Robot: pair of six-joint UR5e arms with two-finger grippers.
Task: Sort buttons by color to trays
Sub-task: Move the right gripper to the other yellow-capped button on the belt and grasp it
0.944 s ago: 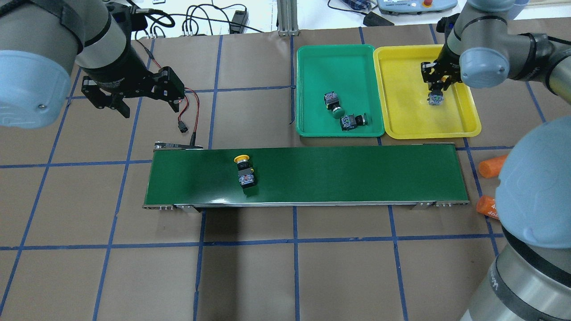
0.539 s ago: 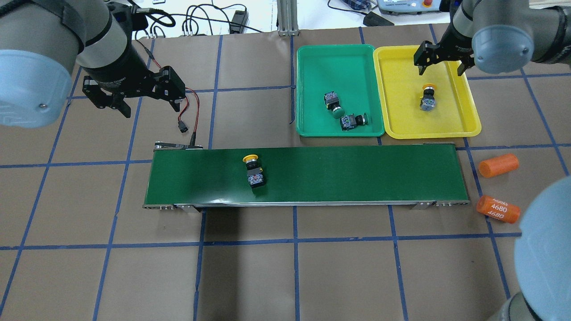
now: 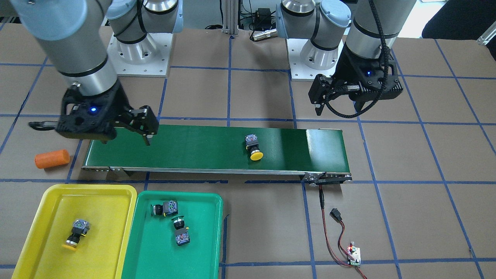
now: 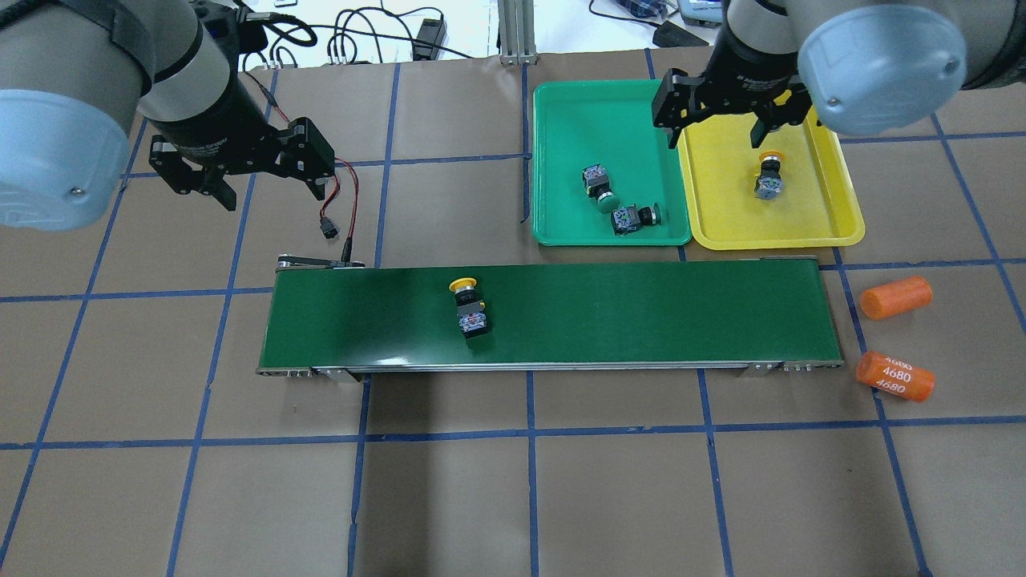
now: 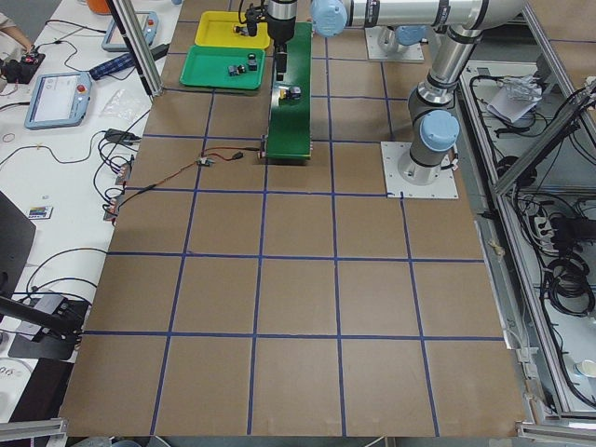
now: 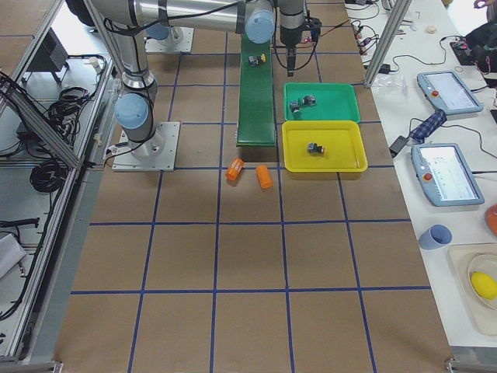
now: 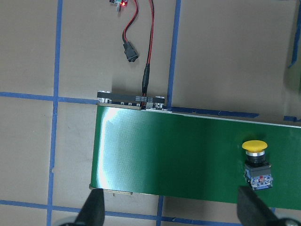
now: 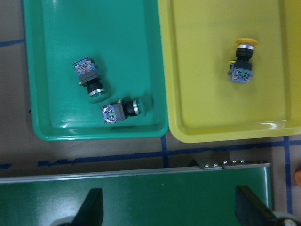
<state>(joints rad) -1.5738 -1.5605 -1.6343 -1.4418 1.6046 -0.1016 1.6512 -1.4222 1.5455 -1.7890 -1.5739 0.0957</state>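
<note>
Risking a mistimed pinch that knocks the lone yellow button (image 4: pixel 469 308) off the conveyor belt (image 4: pixel 641 312), with left end effector (image 4: pixel 272 195) and right end effector (image 4: pixel 713 141) both released, empty.

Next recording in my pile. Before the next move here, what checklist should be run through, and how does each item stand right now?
1. Right gripper open and empty: ok, fingers wide apart with nothing between them.
2. Left gripper open and empty: ok.
3. Green tray holds only green caps: ok, the far green button and the near green button.
4. Yellow tray has free floor: ok, only the sorted yellow button lies in it.
5. Unsorted yellow button clear to grasp: ok, on its side on the conveyor belt, nothing beside it.
6. Belt stopped: cannot tell.
</note>
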